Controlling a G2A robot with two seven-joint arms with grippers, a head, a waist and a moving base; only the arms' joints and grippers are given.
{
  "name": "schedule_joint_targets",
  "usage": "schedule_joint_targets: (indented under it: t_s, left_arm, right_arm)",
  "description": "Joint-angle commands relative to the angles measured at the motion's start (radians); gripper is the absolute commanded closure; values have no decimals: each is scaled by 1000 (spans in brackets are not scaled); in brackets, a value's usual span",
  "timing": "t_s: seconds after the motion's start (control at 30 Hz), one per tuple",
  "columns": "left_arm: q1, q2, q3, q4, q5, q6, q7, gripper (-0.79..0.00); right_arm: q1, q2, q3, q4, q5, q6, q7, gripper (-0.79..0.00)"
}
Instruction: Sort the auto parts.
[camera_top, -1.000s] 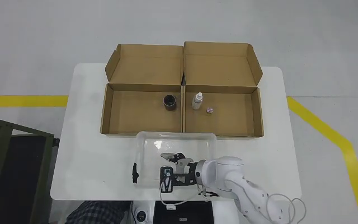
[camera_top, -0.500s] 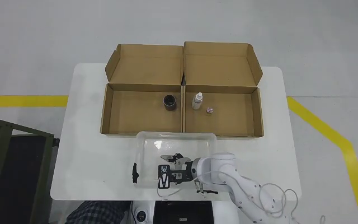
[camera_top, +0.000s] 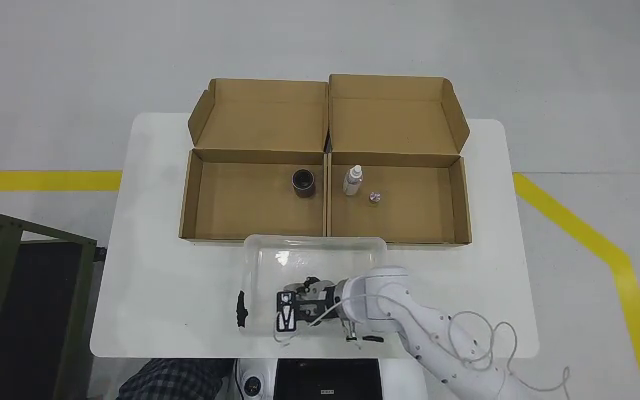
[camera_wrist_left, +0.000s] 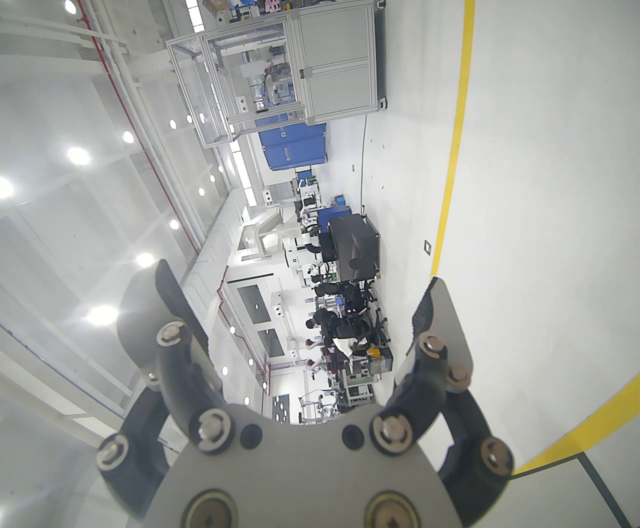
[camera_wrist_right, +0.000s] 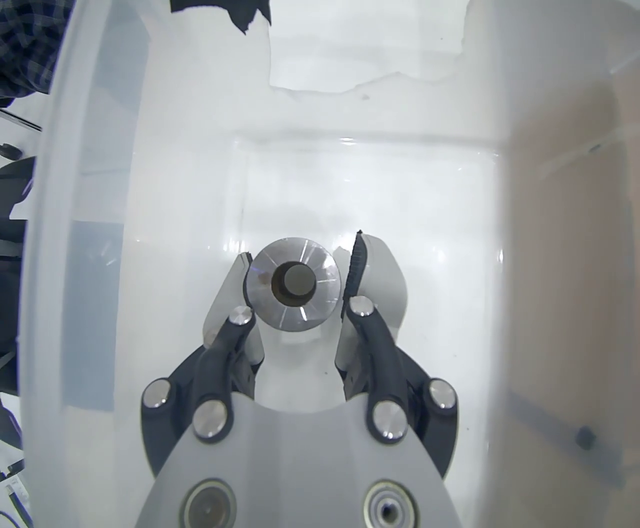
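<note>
Where the clear bin sits at the near edge of the white table, the right gripper is inside it, fingers still closing around a metal ring whose bore faces the wrist camera. The left gripper is spread wide with nothing between its fingers. Beyond the bin, the left cardboard box contains a dark cylindrical part. The right cardboard box contains a white bottle-shaped part and, just beside it, a small round part. A black part lies on the table just outside the bin's left wall.
</note>
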Motion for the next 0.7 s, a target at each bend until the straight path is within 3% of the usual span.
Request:
schedule_joint_targets:
  t_s: [0.0, 0.37, 0.67]
  left_arm:
    - [0, 0, 0, 0, 0, 0, 0, -785]
    - [0, 0, 0, 0, 0, 0, 0, -785]
    - [0, 0, 0, 0, 0, 0, 0, -785]
  right_arm:
    - [7, -1, -3, 3, 10, 0, 1, 0]
    - [-1, 11, 26, -46, 71, -23, -44, 0]
    - [-60, 44, 141, -138, 144, -79, -172, 0]
